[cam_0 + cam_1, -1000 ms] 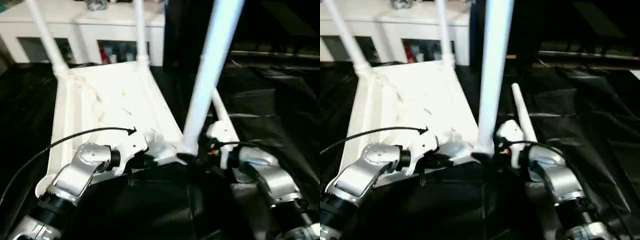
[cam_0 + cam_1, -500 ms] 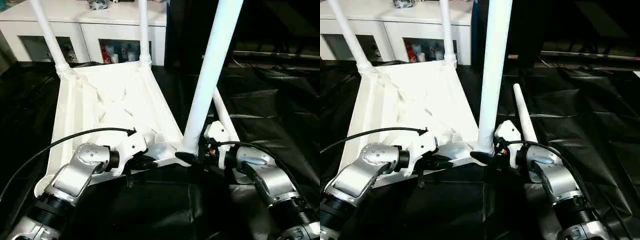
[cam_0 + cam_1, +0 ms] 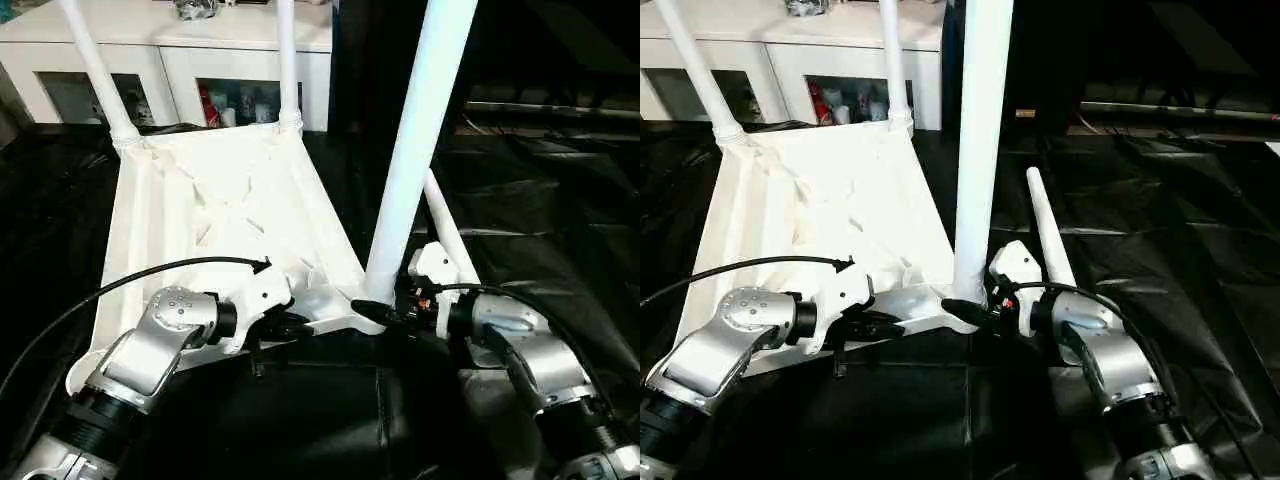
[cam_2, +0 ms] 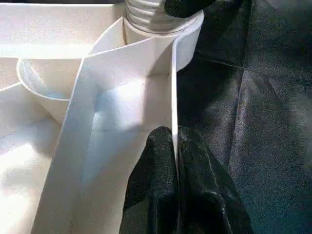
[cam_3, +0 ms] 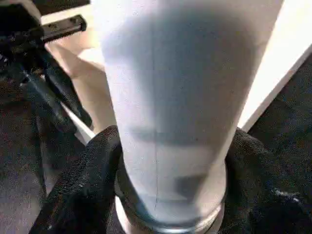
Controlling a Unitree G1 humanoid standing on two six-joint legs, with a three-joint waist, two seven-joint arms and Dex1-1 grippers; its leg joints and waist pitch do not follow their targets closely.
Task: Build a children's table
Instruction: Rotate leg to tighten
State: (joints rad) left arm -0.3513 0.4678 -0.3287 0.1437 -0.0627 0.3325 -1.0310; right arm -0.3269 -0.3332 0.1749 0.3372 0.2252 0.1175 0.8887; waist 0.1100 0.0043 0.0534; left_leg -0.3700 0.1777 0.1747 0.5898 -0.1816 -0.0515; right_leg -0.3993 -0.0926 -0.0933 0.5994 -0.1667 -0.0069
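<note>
The left pincer (image 4: 174,161) clamps the near rim of the upturned tabletop (image 3: 215,215), while just beside it the right pincer (image 5: 170,195) grips the base of an upright leg (image 3: 415,150) at the corner socket (image 4: 187,36), a loose leg (image 3: 1048,228) lying beyond.

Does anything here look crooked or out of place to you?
One leg lies loose on the black sheet beside the upturned tabletop, while three stand in corner sockets. The near one, gripped at its base by the right end effector, leans slightly and shows thread above its socket. The left end effector pinches the tabletop's rim.
</note>
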